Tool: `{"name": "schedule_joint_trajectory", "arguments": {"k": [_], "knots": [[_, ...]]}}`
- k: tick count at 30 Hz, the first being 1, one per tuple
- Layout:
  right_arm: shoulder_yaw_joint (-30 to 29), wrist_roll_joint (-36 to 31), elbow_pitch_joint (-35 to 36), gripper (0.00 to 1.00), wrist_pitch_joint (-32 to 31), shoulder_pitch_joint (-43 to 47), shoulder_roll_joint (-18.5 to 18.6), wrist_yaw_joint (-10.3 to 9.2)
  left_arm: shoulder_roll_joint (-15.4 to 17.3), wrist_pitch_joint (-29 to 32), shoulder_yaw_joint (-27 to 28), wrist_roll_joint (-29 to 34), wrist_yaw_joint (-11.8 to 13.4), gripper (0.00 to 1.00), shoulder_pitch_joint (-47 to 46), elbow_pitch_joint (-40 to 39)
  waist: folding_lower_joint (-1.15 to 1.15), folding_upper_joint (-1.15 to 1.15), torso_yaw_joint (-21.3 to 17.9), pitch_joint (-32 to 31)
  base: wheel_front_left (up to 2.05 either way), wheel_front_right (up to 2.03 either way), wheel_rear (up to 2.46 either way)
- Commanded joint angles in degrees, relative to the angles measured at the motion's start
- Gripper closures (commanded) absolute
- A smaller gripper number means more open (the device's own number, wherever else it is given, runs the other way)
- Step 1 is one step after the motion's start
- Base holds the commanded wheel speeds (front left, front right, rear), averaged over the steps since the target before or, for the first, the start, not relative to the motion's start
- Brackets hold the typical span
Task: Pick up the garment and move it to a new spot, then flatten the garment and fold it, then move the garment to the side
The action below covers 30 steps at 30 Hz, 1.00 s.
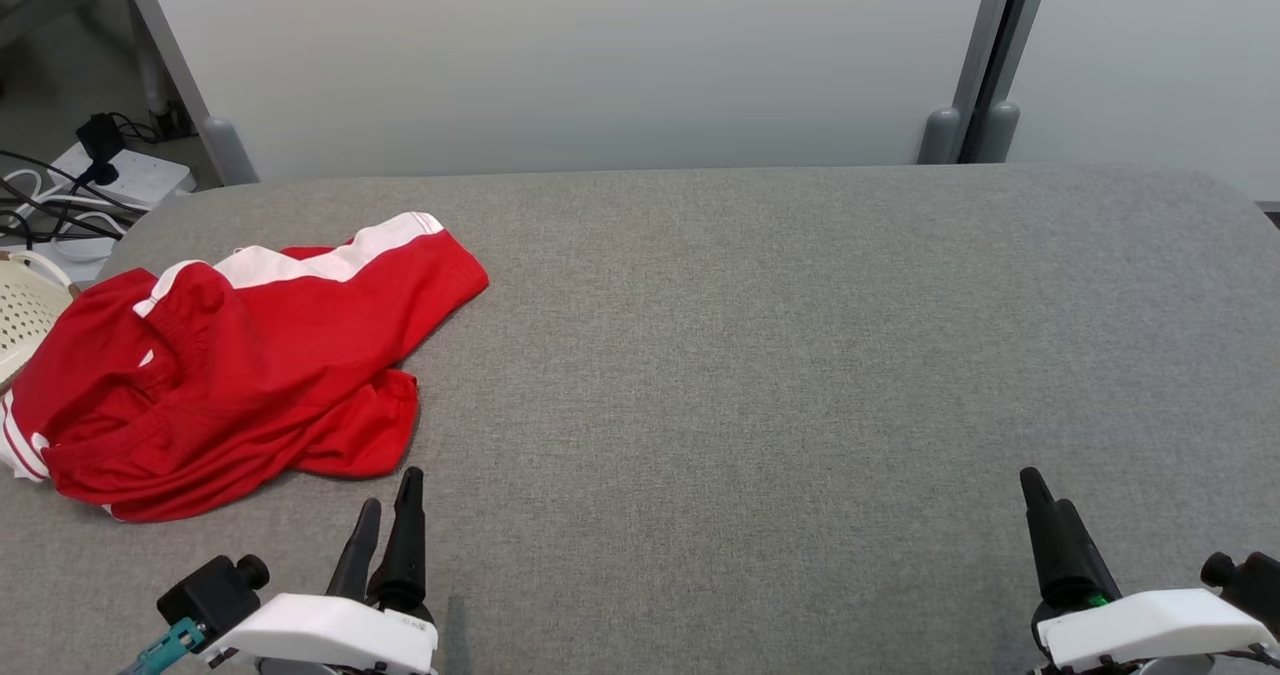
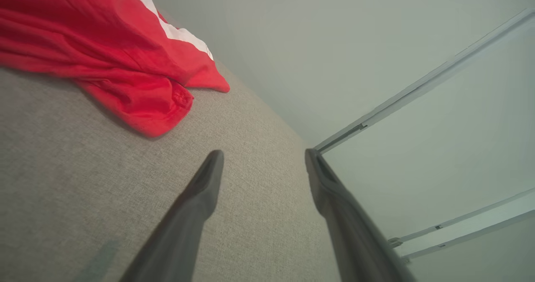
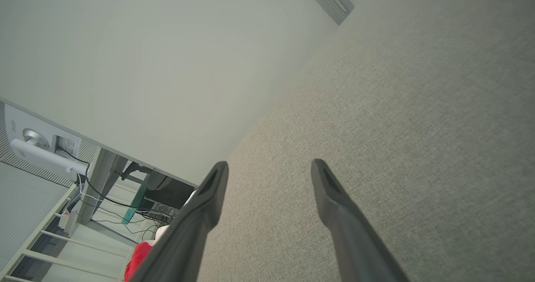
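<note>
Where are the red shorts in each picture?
Head view: the red shorts lie crumpled at the left, on the grey table.
Left wrist view: top left, with the white stripe showing.
Right wrist view: a small red bit at the bottom left.
Shared landmark: the grey table, seen in all three.

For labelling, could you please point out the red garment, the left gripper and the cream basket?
red garment (image 1: 250, 375): head view, middle of the cloth.
left gripper (image 1: 391, 488): head view, midway between fingertips.
cream basket (image 1: 24, 310): head view, perforated wall.

White wrist shells (image 1: 330, 635); black tapered jaws; teal plug (image 1: 170, 645), poss. green LED (image 1: 1098, 601).
</note>
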<state>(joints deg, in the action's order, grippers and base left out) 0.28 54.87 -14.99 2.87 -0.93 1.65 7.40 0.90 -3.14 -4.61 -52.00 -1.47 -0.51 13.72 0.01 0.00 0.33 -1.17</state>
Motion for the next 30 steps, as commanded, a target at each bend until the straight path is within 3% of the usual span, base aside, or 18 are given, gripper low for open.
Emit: {"name": "schedule_joint_trajectory", "arguments": {"k": [1,30], "knots": [[0.8,-1.7,2.1,0.00,1.0,-2.3,0.9,0.04,0.6,-0.7,0.4,2.0,0.3,0.00,-3.3,-1.5,0.00,0.00,0.0,0.0,0.00,0.00,0.00],[3.6,-20.3,5.3,0.00,5.9,-3.3,2.2,0.06,2.0,-5.6,-5.4,24.2,5.5,0.00,-7.1,-2.9,0.00,0.00,0.0,0.5,0.00,0.00,0.00]]}}
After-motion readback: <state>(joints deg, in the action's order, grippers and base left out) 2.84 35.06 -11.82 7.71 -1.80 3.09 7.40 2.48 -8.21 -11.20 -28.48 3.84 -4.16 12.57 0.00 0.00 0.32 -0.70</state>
